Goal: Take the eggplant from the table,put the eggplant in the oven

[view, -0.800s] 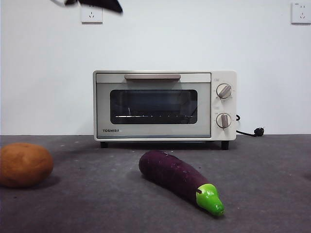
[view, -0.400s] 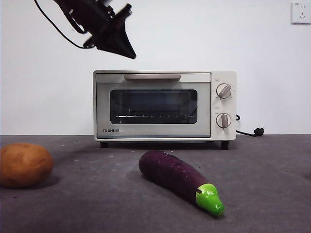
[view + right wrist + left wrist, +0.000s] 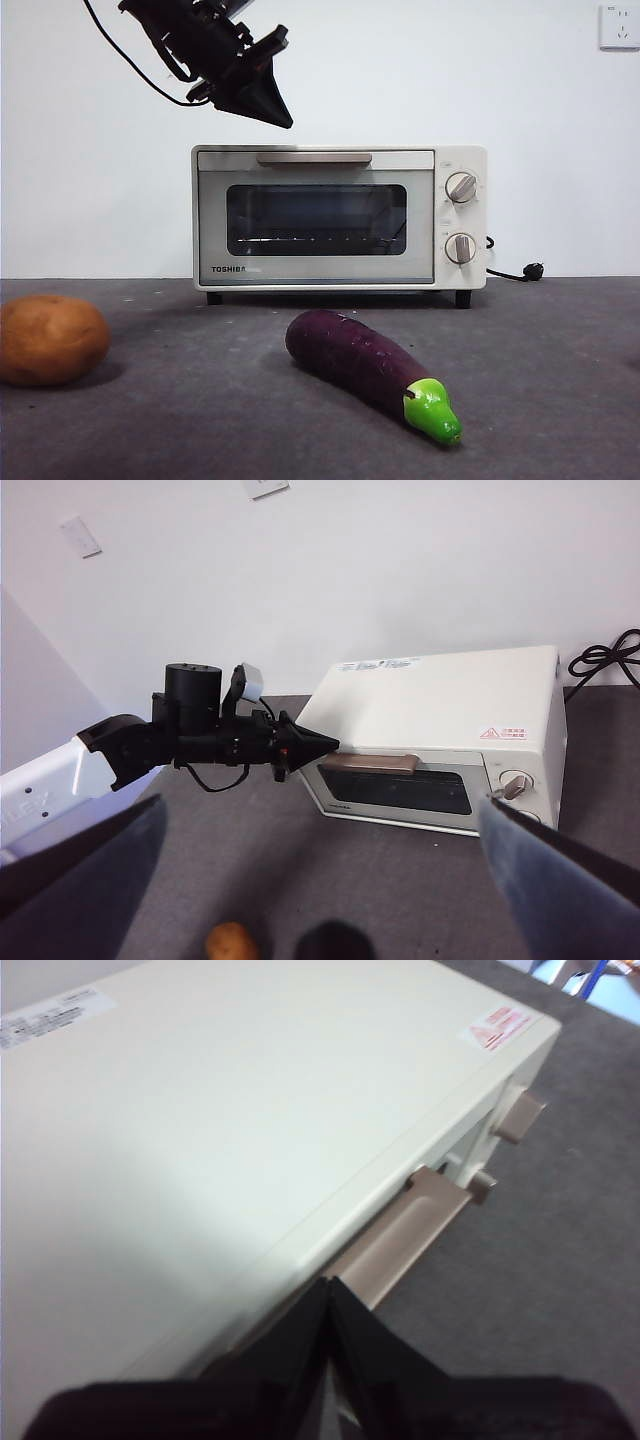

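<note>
Two arms share the bench (image 3: 560,340), and only one is at work. The left gripper (image 3: 280,112) hangs above the oven (image 3: 340,215), near its top left corner, its jaws pressed together into a single point aimed at the beige handle (image 3: 313,158). That placement makes sense: the door is shut, so it likely has to be pulled down before the eggplant (image 3: 365,365) can go in. The eggplant lies untouched on the bench in front of the oven, green cap toward the camera (the potato (image 3: 50,338) sits well apart, off to one side).

The front view shows the gripper's height over the oven but not how close its tip is to the handle. The left wrist view fills that in: the closed tip sits just beside the handle (image 3: 395,1245), over the edge of the oven roof (image 3: 250,1110). The right wrist view, from high and back, shows the whole left arm reaching in, while the right gripper (image 3: 320,825) waits with its jaws spread wide, holding nothing.
</note>
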Tool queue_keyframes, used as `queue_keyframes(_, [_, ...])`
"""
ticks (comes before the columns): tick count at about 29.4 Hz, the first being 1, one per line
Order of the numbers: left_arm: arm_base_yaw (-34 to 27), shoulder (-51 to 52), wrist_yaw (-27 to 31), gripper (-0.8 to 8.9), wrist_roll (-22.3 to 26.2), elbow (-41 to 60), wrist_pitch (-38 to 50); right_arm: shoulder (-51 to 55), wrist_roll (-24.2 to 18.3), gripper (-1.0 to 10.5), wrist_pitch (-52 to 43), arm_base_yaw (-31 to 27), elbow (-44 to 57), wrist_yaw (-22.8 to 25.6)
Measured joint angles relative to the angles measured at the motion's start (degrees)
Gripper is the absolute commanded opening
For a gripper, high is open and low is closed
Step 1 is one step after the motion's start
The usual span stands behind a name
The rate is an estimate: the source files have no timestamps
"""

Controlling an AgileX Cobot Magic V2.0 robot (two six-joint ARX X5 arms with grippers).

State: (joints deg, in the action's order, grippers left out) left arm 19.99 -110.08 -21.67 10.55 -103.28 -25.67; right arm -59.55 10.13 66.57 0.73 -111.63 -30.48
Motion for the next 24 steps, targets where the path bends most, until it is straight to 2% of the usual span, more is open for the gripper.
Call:
queue_keyframes(16, [0.5,-2.0,0.7,-0.06,1.5,0.0,-0.8,0.0,0.0,5.7,2.2,0.0,0.0,-0.1])
queue_keyframes(20, [0.5,-3.1,0.7,-0.05,2.1,-0.3,-0.7,0.0,0.0,5.7,2.8,0.0,0.0,-2.5])
queue_keyframes(24, [0.6,-3.7,1.1,-0.06,2.4,-0.9,-0.8,0.0,0.0,5.7,3.4,0.0,0.0,-3.0])
